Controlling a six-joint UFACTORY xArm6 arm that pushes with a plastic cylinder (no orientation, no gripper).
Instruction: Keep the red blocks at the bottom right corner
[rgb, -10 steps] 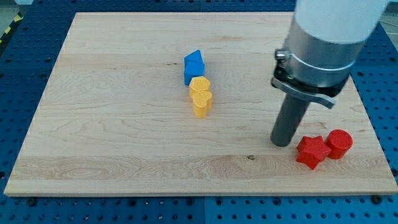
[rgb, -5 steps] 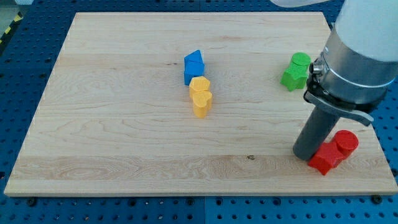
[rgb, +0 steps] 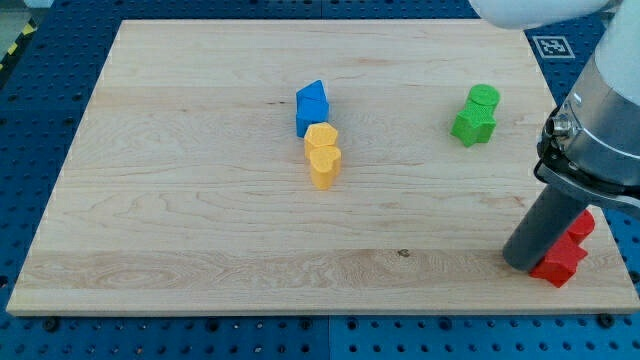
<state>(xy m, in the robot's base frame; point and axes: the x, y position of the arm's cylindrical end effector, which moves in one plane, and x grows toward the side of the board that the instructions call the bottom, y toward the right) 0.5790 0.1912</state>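
Note:
Two red blocks sit at the wooden board's bottom right corner. The red star block (rgb: 561, 262) is nearest the corner and the red cylinder (rgb: 582, 226) is just above it, half hidden by the rod. My tip (rgb: 524, 264) rests on the board touching the left side of the red star block.
Two green blocks (rgb: 476, 113) sit together at the view's upper right. Two blue blocks stand near the board's middle, with two yellow blocks (rgb: 323, 156) just below them. The board's right edge (rgb: 598, 210) is close to the red blocks.
My tip has moved right and slightly down, pushing the red star and red cylinder toward the bottom right corner. The green blocks have come into view as the arm moved off them.

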